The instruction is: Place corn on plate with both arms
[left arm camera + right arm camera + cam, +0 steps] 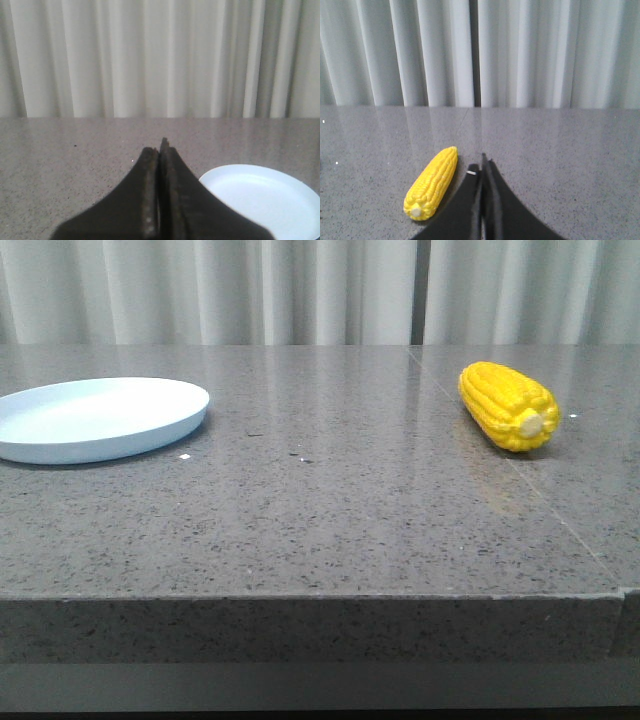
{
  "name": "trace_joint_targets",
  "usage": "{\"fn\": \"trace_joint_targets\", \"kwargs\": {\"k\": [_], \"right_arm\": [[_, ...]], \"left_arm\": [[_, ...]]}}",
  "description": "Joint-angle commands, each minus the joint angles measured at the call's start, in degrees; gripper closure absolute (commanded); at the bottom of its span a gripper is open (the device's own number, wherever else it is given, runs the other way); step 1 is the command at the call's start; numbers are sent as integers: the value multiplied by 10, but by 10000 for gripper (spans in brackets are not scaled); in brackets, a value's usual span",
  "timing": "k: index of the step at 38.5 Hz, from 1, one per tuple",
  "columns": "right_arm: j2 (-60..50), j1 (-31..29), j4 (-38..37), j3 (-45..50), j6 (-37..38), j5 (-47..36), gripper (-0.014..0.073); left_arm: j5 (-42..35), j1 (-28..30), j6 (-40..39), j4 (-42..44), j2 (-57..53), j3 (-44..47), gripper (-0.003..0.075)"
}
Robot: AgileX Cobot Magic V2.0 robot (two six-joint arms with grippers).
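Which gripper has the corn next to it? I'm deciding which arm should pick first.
The right gripper: the corn lies on the table just beside its closed fingers. The left gripper sees only the plate.

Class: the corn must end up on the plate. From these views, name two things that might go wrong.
1. The corn is a rounded cob lying loose on the smooth table; a nudge may roll it.
2. The right tool is shut beside the corn; unless it opens first, it would likely push, not grip.

Grey speckled stone table (330, 510); pale pleated curtains (250, 290) behind.
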Motion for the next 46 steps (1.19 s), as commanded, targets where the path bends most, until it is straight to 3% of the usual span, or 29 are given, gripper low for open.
{"fn": "trace_joint_targets", "kwargs": {"k": [1, 15, 19, 25, 27, 40, 46], "right_arm": [[65, -4, -3, -48, -6, -26, 613], [151, -4, -1, -77, -6, -37, 585], [151, -4, -1, -77, -6, -43, 433], [151, -4, -1, -77, -6, -43, 29], [151, -4, -1, -77, -6, -43, -64], [151, -4, -1, -77, -6, -43, -54], [151, -4, -1, -77, -6, -43, -54]], "left_arm": [[-22, 1, -2, 15, 63, -42, 741], [-43, 1, -2, 17, 104, -53, 717], [-43, 1, -2, 17, 104, -53, 568], [-46, 1, -2, 17, 104, -53, 122], [-49, 1, -2, 17, 104, -53, 26], [-59, 1, -2, 14, 110, -52, 51], [-40, 1, -2, -13, 177, -90, 51]]}}
